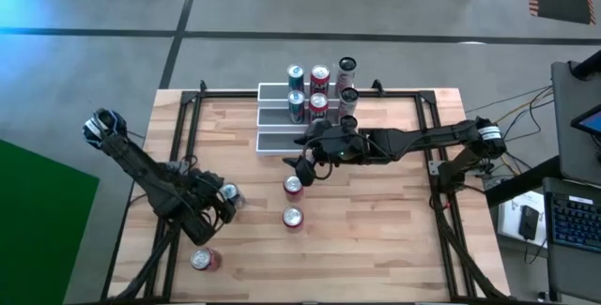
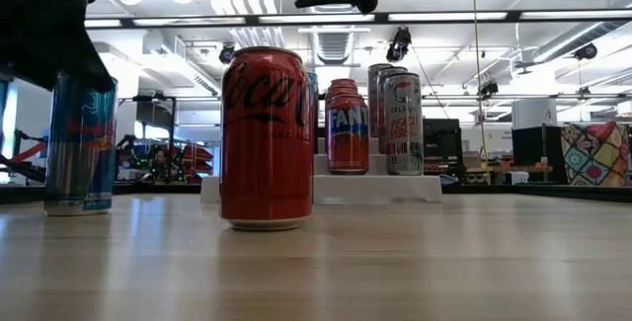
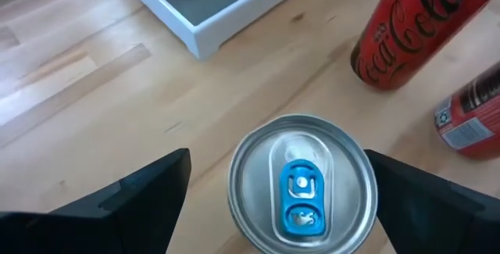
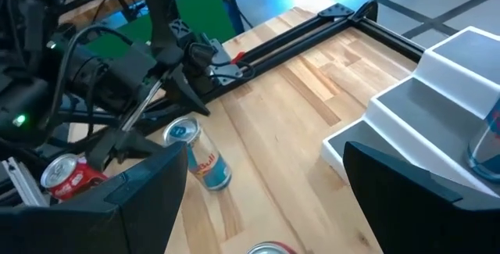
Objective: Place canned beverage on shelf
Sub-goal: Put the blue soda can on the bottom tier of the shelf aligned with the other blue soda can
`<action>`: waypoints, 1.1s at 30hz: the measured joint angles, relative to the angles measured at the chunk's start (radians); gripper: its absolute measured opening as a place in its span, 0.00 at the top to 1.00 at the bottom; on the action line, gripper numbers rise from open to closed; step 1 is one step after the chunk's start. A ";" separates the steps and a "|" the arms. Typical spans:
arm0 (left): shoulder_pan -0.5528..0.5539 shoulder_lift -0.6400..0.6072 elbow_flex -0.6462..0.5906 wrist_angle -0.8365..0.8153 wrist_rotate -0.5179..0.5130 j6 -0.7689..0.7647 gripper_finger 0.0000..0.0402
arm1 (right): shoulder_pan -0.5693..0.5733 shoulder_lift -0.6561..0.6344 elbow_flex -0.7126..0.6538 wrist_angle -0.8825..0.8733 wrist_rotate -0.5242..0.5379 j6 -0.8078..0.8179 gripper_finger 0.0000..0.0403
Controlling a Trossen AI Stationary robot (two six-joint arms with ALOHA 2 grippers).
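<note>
Left arm comes in from the table's outer left edge, bent low across the wood, its pincer poised over a blue and silver can. Fingers stand apart, one either side of the can's lid, a gap of bare wood showing on one side; not clamped. The can stands upright between them, blue tab facing up.

Right arm reaches from the right edge, stretched nearly flat along the front of the shelf. Its pincer hangs just in front of the shelf's lowest step, fingers spread wide, nothing between them. A red can stands just beneath and beside it; a second red can stands a little farther out towards the near edge.

Shelf sits at the back middle of the table, beyond the right pincer. Its upper steps carry several cans, blue, red and pale; the lowest step holds a red one and a pale one at its right end.

Another red can stands near the front edge, just beside the left pincer.

Hard to make out: in the low view the big red can blocks part of the shelf, and the left arm is only a dark mass cut off at the top corner. Left wrist view cuts off two red cans at the frame edge.
</note>
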 joint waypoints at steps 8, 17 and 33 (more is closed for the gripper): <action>0.000 0.026 0.000 0.005 0.006 -0.070 0.15 | -0.018 0.000 0.000 0.008 -0.002 -0.005 0.18; 0.009 0.032 -0.002 -0.003 -0.005 -0.065 0.41 | -0.022 -0.036 0.000 0.021 -0.002 -0.051 0.19; 0.384 -0.140 0.081 0.269 0.012 0.809 0.42 | -0.126 -0.251 0.001 -0.109 0.009 -0.174 0.19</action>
